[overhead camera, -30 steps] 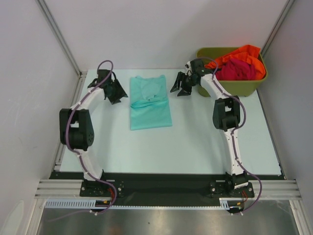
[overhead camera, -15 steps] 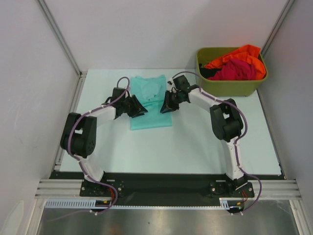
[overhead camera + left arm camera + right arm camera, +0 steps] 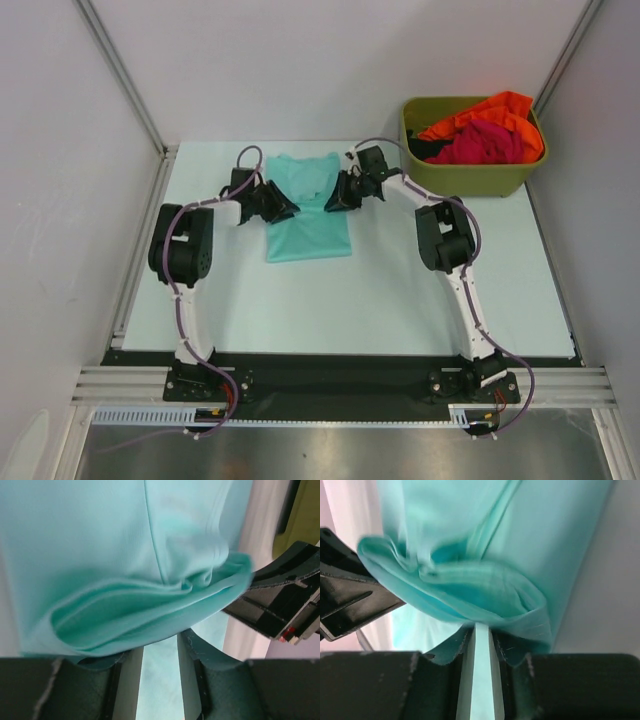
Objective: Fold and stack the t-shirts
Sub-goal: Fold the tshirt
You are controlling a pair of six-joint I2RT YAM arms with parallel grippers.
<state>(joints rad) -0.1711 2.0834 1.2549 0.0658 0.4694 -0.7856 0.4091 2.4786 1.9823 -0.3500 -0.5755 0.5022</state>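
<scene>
Filling the olive bin point(image 3: 470, 180) are an orange t-shirt point(image 3: 502, 106) and magenta t-shirt point(image 3: 482, 143).

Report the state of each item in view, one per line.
teal t-shirt, lying flat, middle fold bunched up at both sides.
orange t-shirt, crumpled in the bin, unfolded.
magenta t-shirt, crumpled in the bin, unfolded.
bin, upright, holding both.
left end effector, partly open at the teal t-shirt's fold.
right end effector, closed on the same fold.

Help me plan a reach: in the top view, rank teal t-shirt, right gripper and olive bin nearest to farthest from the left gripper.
1. teal t-shirt, at the left gripper itself.
2. right gripper, just across the cloth.
3. olive bin, back right corner.
</scene>
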